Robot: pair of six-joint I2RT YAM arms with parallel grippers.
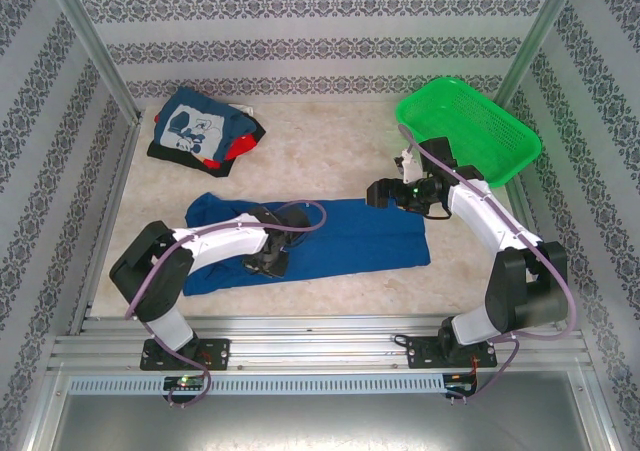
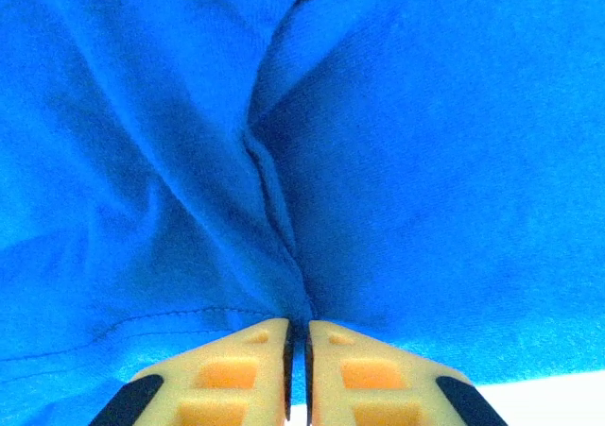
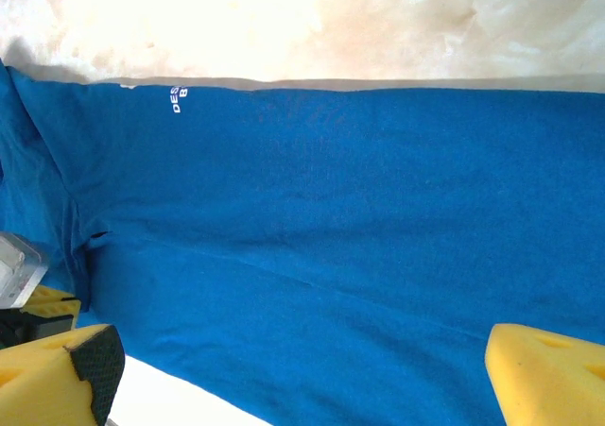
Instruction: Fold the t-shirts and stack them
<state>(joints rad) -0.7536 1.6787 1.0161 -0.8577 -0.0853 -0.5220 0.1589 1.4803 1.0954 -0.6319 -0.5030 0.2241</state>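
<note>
1. Four t-shirts lie on the counter: one royal-blue, one navy, one red and one black.
2. The royal-blue t-shirt lies by itself across the middle of the counter. It forms one long band running left to right between the two arms.
3. The other three make a single heap at the back left corner. The navy t-shirt is on top with its white graphic facing up. The red t-shirt pokes out at the heap's right edge, and the black t-shirt shows underneath along the near side.
4. One green mesh basket sits tipped up at the back right corner, well apart from the heap.
5. The left arm bends over the left part of the royal-blue t-shirt, with the left jaws down on the cloth.
6. In the left wrist view its two yellow fingers stand almost together, and one raised ridge of blue cloth runs into the slit between them. The left jaws are clenched on a pinch of the royal-blue t-shirt.
7. The right arm reaches to the shirt's right end. The right jaws are spread wide and released, grasping nothing. Its two yellow fingers sit at opposite sides of the right wrist view with blue cloth showing between them.
8. One small patch of white lettering shows near the shirt's far edge.
</note>
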